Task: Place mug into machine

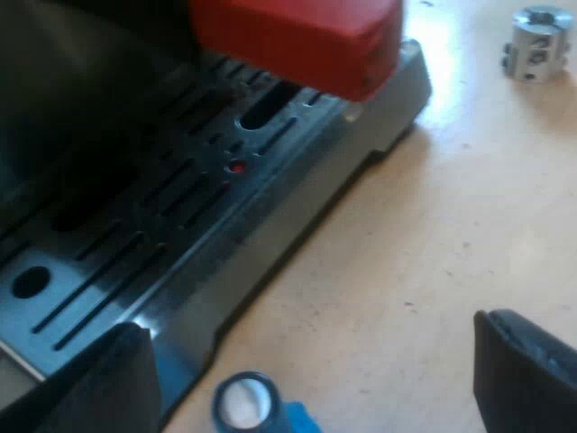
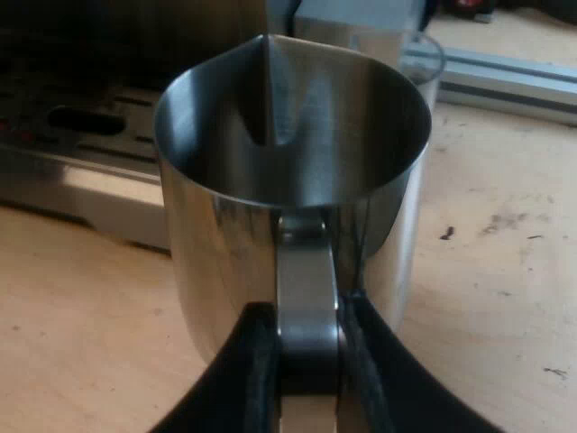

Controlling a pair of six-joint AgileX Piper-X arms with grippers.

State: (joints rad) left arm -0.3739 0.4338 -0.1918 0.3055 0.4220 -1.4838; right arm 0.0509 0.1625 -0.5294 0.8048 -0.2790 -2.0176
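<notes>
Our right claw (image 2: 306,347) is clenched on the handle of the steel mug (image 2: 216,253). The mug stands upright just short of the espresso machine's drip tray (image 2: 81,167). We cannot tell whether its base rests on the bench (image 2: 505,271) or hangs just above it. The grasp is done. We judge that carrying the mug onto the drip tray and letting go are still left.

Our left claw (image 1: 306,388) is released, fingers spread wide around nothing, just off the drip tray's edge. The red handle end (image 1: 297,41) juts out over the drip tray. A blue tamper (image 1: 270,415) lies beside the tray on the pale, scuffed wooden bench, and a small metal collar (image 1: 539,41) sits well apart from it. An aluminium rail (image 2: 505,72) runs beyond the mug.
</notes>
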